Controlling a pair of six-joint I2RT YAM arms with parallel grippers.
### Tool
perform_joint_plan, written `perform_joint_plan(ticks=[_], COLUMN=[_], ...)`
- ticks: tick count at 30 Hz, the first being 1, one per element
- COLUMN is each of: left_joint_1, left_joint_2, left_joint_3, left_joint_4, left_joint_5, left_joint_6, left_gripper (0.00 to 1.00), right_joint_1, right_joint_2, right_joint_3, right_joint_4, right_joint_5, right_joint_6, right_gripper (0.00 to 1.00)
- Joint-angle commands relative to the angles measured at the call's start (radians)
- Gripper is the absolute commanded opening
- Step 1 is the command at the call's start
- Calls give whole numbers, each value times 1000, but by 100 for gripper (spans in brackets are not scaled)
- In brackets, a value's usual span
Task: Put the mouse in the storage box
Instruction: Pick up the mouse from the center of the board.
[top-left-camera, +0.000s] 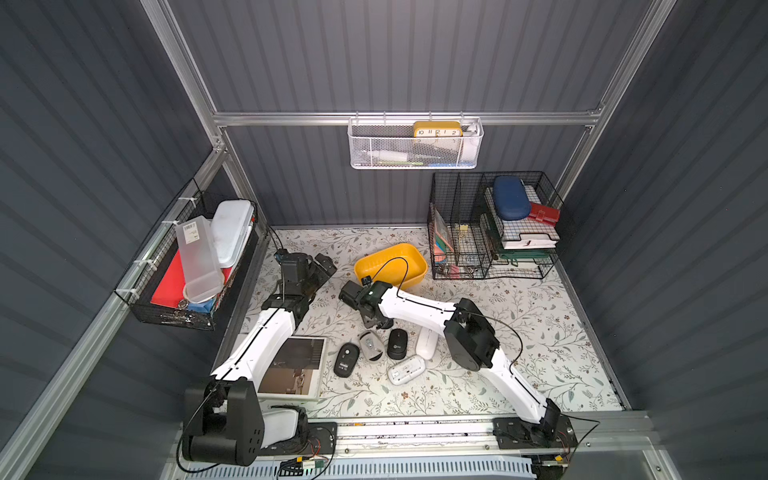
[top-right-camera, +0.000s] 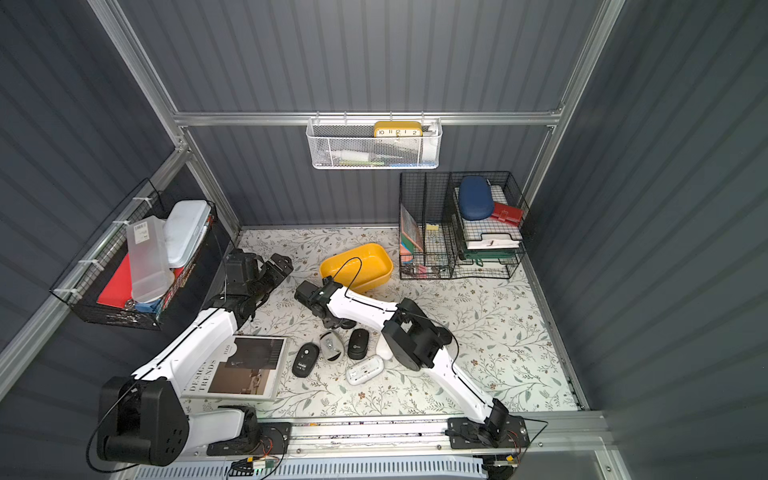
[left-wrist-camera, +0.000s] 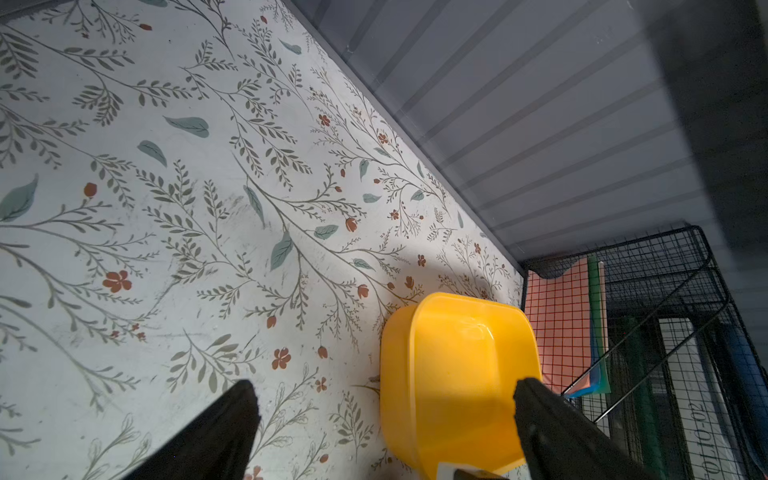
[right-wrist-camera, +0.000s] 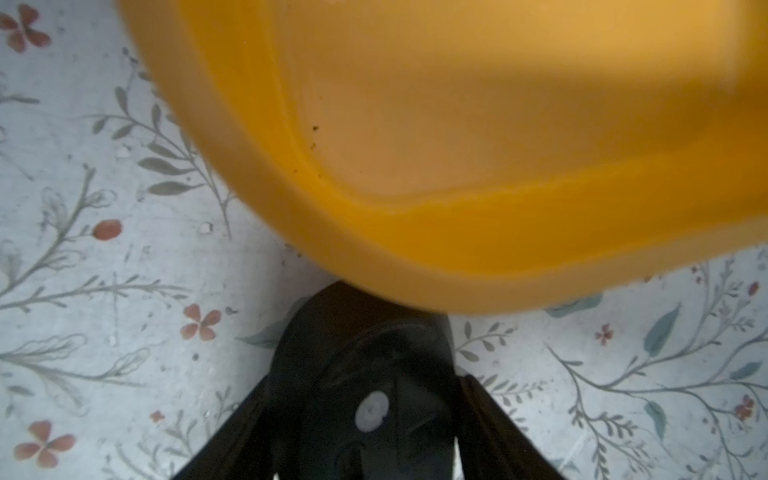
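The right gripper (right-wrist-camera: 363, 380) hangs over the middle of the table (top-left-camera: 498, 332), just on the near side of the storage box (top-left-camera: 415, 259). In the right wrist view a black mouse (right-wrist-camera: 357, 332) sits between its fingers (right-wrist-camera: 494, 424), one finger close along each flank. The pictures do not show whether the fingers are actually squeezing it, or whether the mouse rests on the table or is raised. The yellow rim of the box, blurred and very near the lens, covers the mouse's front end.

The box stands toward the far middle of the table, with a black wire rack (top-left-camera: 457, 249) just to its right.

The left gripper (left-wrist-camera: 386, 386) is held above the table to the left of the box, its jaws spread wide with nothing between them. In the left wrist view the box's end shows beyond the fingertips.

Five more mice lie in a loose cluster on the near side of the right gripper:
- a second black mouse (top-left-camera: 397, 343), closest to the gripper
- a grey mouse (top-left-camera: 371, 345), just to the left of that one
- a third black mouse (top-left-camera: 346, 359), further left
- a white mouse (top-left-camera: 427, 344), on the right, partly under the right arm
- a second white mouse (top-left-camera: 406, 370), nearest of all

A magazine (top-left-camera: 295, 365) lies at the near left, partly under the left arm.
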Motion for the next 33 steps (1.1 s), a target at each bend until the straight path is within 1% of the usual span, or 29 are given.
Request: perform_joint_plan(ticks=[1, 3, 5, 8, 10, 12, 14, 16, 18, 21, 25, 28, 33], left_joint_1=[6, 6, 6, 6, 8, 6, 6, 6, 2, -6, -45, -76, -128], left_joint_2=[1, -1, 0, 9, 22, 36, 53, 76, 101, 136, 205, 275, 335], left_joint_3=[4, 4, 4, 9, 20, 29, 42, 63, 76, 97, 188, 286, 380], left_joint_4=[6, 5, 8, 17, 19, 15, 11, 19, 22, 10, -93, -223, -349], left_joint_5=[-12, -8, 4, 47, 89, 125, 171, 205, 289, 398, 488, 491, 491], left_joint_6=[15, 15, 17, 37, 56, 75, 99, 156, 165, 183, 224, 262, 314], left_gripper=[99, 99, 100, 99, 99, 99, 99, 99, 99, 99, 99, 99, 98], right_joint_1=[-2, -2, -12, -39, -55, -66, -75, -87, -98, -112, -117, -117, -117], right_joint_2=[-3, -36, -85, -196, -273, -330, -376, -419, -452, -512, -588, -642, -713], right_joint_3=[3, -28, -96, -260, -366, -440, -487, -531, -567, -641, -743, -810, -918], right_joint_4=[-68, -49, 9, 163, 264, 334, 380, 423, 464, 559, 682, 761, 894], right_joint_5=[17, 10, -32, -129, -162, -183, -195, -207, -217, -223, -204, -170, -116], right_joint_6=[13, 16, 17, 24, 23, 14, 12, 15, 18, 20, -10, -41, -114], right_gripper=[49, 44, 44, 44, 44, 44, 43, 43, 42, 41, 40, 40, 40])
